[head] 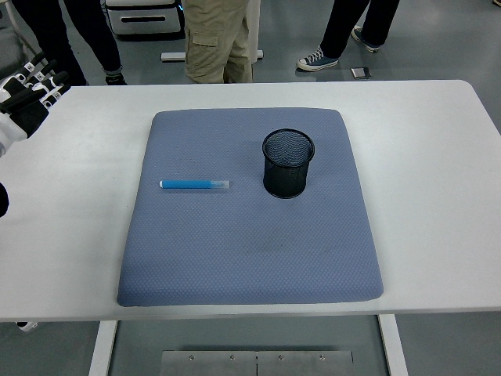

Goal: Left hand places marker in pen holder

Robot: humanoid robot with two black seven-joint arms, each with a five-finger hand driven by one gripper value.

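A blue marker (pixel 194 184) with a clear cap lies flat on the left half of the blue-grey mat (pixel 250 235), pointing left to right. A black mesh pen holder (pixel 288 163) stands upright on the mat to the marker's right, about a hand's width away. My left hand (pixel 30 88) hovers at the far left edge over the table's back corner, well away from the marker. Its fingers are stretched out and hold nothing. My right arm does not show.
The white table (pixel 438 196) extends around the mat on all sides. Several people's legs stand behind the far edge at the picture's top, beside a white cabinet base.
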